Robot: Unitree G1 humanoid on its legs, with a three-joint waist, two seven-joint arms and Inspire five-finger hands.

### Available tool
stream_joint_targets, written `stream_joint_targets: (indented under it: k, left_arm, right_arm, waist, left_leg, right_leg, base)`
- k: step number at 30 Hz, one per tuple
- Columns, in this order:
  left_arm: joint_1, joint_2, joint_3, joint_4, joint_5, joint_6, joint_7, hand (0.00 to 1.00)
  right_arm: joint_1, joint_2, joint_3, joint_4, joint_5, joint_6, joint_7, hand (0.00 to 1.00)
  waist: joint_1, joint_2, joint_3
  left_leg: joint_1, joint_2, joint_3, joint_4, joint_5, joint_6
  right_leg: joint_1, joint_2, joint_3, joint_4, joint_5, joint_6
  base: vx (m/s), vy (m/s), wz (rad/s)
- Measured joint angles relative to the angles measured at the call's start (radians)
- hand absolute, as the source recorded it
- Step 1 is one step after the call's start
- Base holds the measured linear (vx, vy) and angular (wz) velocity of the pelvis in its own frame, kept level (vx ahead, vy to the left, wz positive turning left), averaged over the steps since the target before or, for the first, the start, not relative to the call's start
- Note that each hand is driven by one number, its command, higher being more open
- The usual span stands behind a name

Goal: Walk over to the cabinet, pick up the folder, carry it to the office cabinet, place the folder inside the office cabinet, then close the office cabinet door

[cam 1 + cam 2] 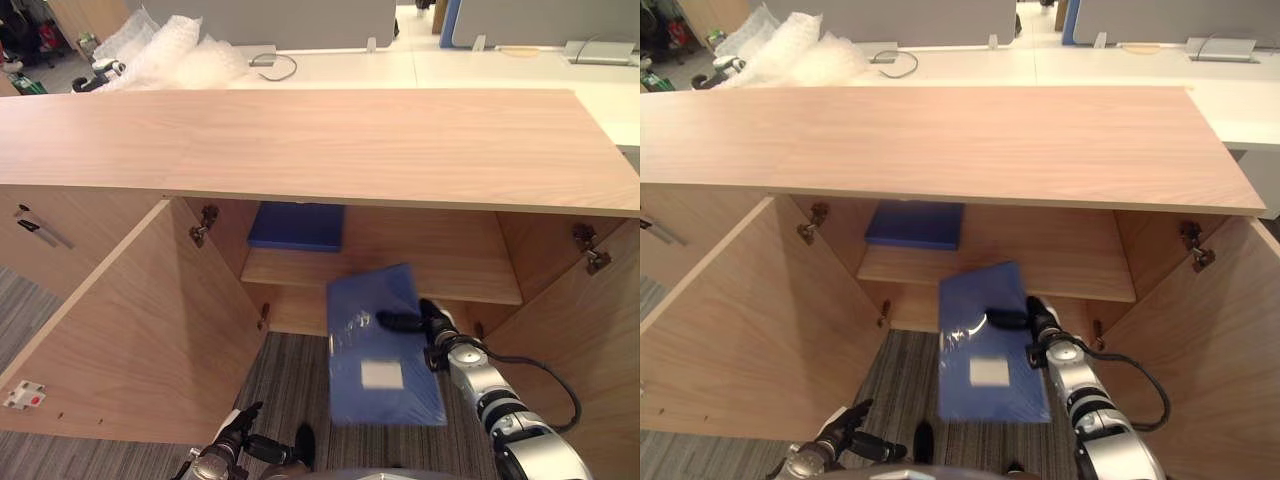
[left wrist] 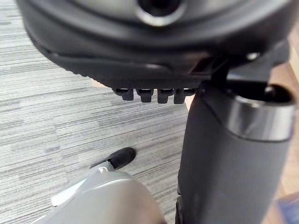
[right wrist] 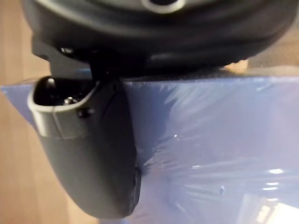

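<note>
My right hand (image 1: pixel 436 326) holds a blue plastic folder (image 1: pixel 385 350) with a white label. The thumb (image 3: pixel 93 154) lies on the cover and pinches it (image 3: pixel 210 140). The folder hangs tilted just in front of the open wooden office cabinet (image 1: pixel 300 140); its far edge points into the opening. My left hand (image 1: pixel 233 440) hangs low at the front left, over the carpet, fingers relaxed and empty.
A second blue folder (image 1: pixel 297 226) lies on the shelf's left side. Both cabinet doors stand wide open, the left door (image 1: pixel 130 330) and the right door (image 1: pixel 595 340). Bubble wrap (image 1: pixel 170 50) lies on a white desk behind the cabinet.
</note>
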Motion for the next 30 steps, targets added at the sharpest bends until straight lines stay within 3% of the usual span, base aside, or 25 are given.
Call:
stream_joint_targets:
  k: [4, 7, 8, 10, 12, 13, 14, 17, 22, 27, 30]
  left_arm:
    - [-0.002, -0.020, 0.050, -0.009, -0.025, 0.014, 0.052, 1.00]
    - [-0.003, -0.041, 0.072, -0.044, -0.066, 0.019, 0.073, 1.00]
    - [-0.004, -0.051, 0.088, -0.072, -0.094, 0.018, 0.080, 1.00]
    - [-0.005, -0.064, 0.101, -0.100, -0.131, 0.016, 0.085, 1.00]
    - [-0.005, -0.078, 0.118, -0.140, -0.165, 0.007, 0.086, 1.00]
    - [-0.005, -0.078, 0.118, -0.146, -0.167, 0.005, 0.085, 1.00]
    - [-0.008, -0.077, 0.121, -0.170, -0.177, -0.004, 0.085, 1.00]
    - [-0.015, -0.078, 0.125, -0.219, -0.220, -0.015, 0.080, 1.00]
    - [-0.055, -0.081, 0.139, -0.257, -0.289, -0.047, 0.058, 1.00]
    - [-0.107, -0.108, 0.167, -0.257, -0.339, -0.052, 0.056, 1.00]
    - [-0.125, -0.114, 0.168, -0.257, -0.340, -0.051, 0.061, 1.00]
  right_arm:
    - [-0.121, 0.008, -0.169, 0.020, 0.568, -0.064, -0.058, 0.00]
    - [-0.224, 0.002, -0.265, -0.012, 0.768, -0.131, -0.067, 0.00]
    - [-0.257, 0.000, -0.287, -0.077, 0.827, -0.166, -0.074, 0.00]
    - [-0.277, 0.001, -0.288, -0.159, 0.886, -0.187, -0.074, 0.00]
    - [-0.329, -0.003, -0.264, -0.237, 0.905, -0.232, -0.093, 0.00]
    - [-0.334, -0.006, -0.258, -0.244, 0.905, -0.236, -0.097, 0.00]
    - [-0.350, -0.017, -0.237, -0.268, 0.904, -0.246, -0.111, 0.00]
    - [-0.405, -0.020, -0.233, -0.319, 0.878, -0.245, -0.144, 0.00]
    - [-0.551, -0.069, -0.190, -0.327, 0.847, -0.222, -0.170, 0.00]
    - [-0.636, -0.090, -0.200, -0.328, 0.858, -0.226, -0.201, 0.00]
    - [-0.654, -0.089, -0.233, -0.328, 0.938, -0.250, -0.233, 0.00]
  waist:
    - [0.001, 0.036, 0.050]
    - [0.005, 0.056, 0.097]
    - [0.020, 0.054, 0.124]
    - [0.029, 0.055, 0.141]
    - [0.039, 0.062, 0.156]
    - [0.041, 0.062, 0.158]
    - [0.046, 0.063, 0.165]
    - [0.046, 0.072, 0.205]
    - [0.050, 0.091, 0.260]
    - [0.072, 0.087, 0.287]
    - [0.081, 0.083, 0.292]
  left_leg:
    - [-0.005, -0.006, -0.011, 0.001, 0.002, 0.002]
    - [-0.070, -0.006, -0.033, 0.062, -0.009, 0.001]
    - [-0.133, -0.008, -0.035, 0.149, -0.046, 0.004]
    - [-0.208, -0.011, -0.038, 0.277, -0.101, 0.006]
    - [-0.332, 0.000, -0.039, 0.516, -0.212, 0.004]
    - [-0.346, 0.003, -0.039, 0.540, -0.223, 0.004]
    - [-0.409, 0.013, -0.038, 0.646, -0.272, 0.000]
    - [-0.525, 0.028, -0.039, 0.857, -0.368, -0.003]
    - [-0.702, 0.053, -0.038, 1.137, -0.481, 0.002]
    - [-0.811, 0.054, -0.029, 1.284, -0.532, 0.004]
    - [-0.825, 0.048, -0.029, 1.295, -0.532, 0.004]
  right_leg:
    - [0.002, -0.005, -0.012, 0.006, -0.001, 0.003]
    - [-0.072, -0.020, -0.027, 0.116, -0.046, 0.005]
    - [-0.142, -0.036, -0.025, 0.223, -0.094, 0.003]
    - [-0.200, -0.050, -0.024, 0.326, -0.139, 0.000]
    - [-0.296, -0.058, -0.008, 0.513, -0.232, -0.004]
    - [-0.310, -0.058, -0.006, 0.533, -0.242, -0.006]
    - [-0.367, -0.057, 0.003, 0.625, -0.286, -0.009]
    - [-0.476, -0.062, 0.027, 0.830, -0.382, -0.008]
    - [-0.654, -0.064, 0.073, 1.108, -0.490, 0.006]
    - [-0.771, -0.074, 0.109, 1.268, -0.559, 0.012]
    - [-0.784, -0.083, 0.110, 1.288, -0.568, 0.009]
  base:
    - [-0.02, 0.008, 0.09]
    - [-0.09, 0.000, 0.20]
    - [-0.15, -0.013, 0.15]
    - [-0.12, -0.008, 0.10]
    - [-0.14, -0.031, -0.01]
    - [-0.14, -0.051, -0.12]
    - [-0.12, -0.040, -0.13]
    - [-0.13, -0.040, -0.13]
    - [-0.13, 0.007, -0.17]
    - [-0.11, 0.039, -0.07]
    - [-0.04, 0.004, 0.05]
